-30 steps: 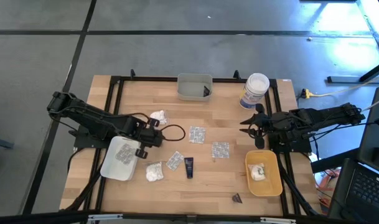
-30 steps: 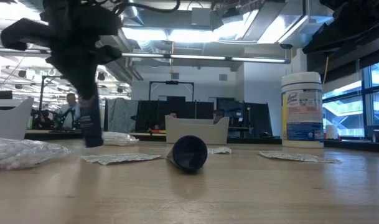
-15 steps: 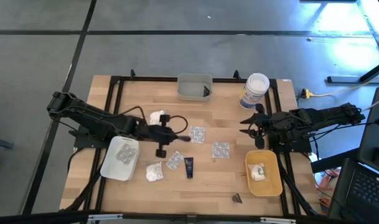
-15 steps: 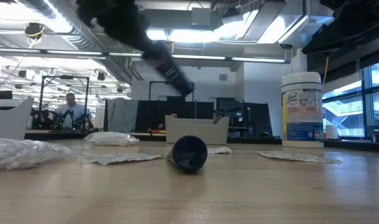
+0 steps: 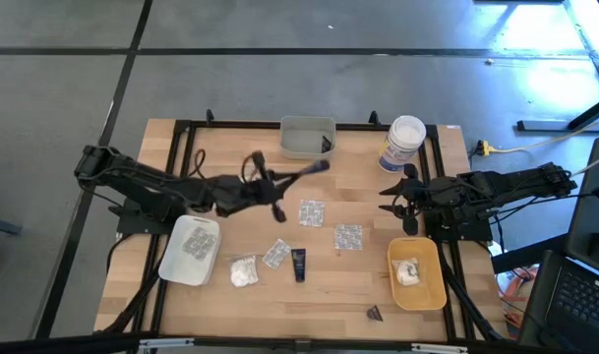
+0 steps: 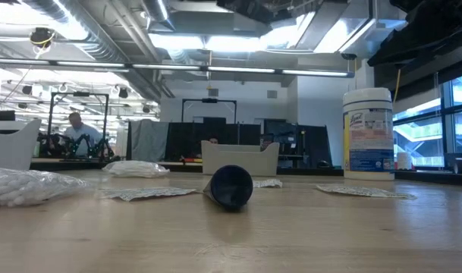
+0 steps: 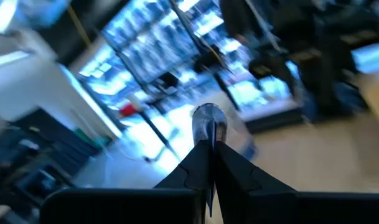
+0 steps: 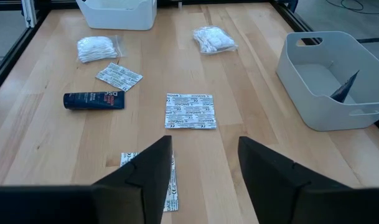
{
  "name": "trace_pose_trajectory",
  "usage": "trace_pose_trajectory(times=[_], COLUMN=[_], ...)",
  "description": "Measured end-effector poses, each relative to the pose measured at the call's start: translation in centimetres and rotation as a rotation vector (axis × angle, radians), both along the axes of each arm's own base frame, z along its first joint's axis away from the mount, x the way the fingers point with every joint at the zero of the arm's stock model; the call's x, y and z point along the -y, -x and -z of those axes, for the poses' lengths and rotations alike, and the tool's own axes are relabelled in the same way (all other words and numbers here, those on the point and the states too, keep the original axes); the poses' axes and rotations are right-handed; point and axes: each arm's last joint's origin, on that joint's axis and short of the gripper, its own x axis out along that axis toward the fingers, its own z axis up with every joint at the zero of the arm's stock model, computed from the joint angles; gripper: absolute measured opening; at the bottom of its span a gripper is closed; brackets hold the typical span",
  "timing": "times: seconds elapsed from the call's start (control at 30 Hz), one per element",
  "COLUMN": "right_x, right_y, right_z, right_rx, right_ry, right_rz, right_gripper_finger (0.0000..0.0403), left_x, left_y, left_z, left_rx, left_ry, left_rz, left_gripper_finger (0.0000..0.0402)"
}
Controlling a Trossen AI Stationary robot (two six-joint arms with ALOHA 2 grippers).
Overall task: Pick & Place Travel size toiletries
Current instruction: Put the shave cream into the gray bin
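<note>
Left gripper (image 5: pixel 314 168): upper centre of the high view, just below the grey tray (image 5: pixel 307 138); fingers clenched on a small dark item (image 7: pixel 208 122) (blurred, cannot tell which kind).
Held item axis: in line with the fingers, slanting up-right toward the tray.
Right gripper (image 5: pixel 392 195): right of centre, above the yellow tray (image 5: pixel 417 273); fingers spread, nothing between them.
Dark tube (image 5: pixel 298 264): lower centre of the table, long axis running top to bottom.
Dark cone (image 5: pixel 375 313): lower right, alone.
Square packets (image 5: pixel 311 212): flat at centre.
</note>
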Motion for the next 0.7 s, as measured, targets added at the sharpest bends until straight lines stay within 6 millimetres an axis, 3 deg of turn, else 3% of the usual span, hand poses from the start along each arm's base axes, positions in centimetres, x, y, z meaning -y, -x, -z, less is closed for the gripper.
trace_pose_trajectory(times=[0.33, 0.7], right_x=[0.0, 0.0], right_y=[0.0, 0.0], right_z=[0.0, 0.0], right_rx=[0.0, 0.0], right_ry=[0.0, 0.0], right_rz=[0.0, 0.0], right_gripper_finger=[0.0176, 0.0153], left_x=[-5.3, -12.0], left_y=[0.0, 0.6], left_z=[-1.6, -4.8], left_rx=[0.075, 0.06], left_ry=[-0.089, 0.064], left_rz=[-0.188, -0.294], left_gripper_finger=[0.0015, 0.0015])
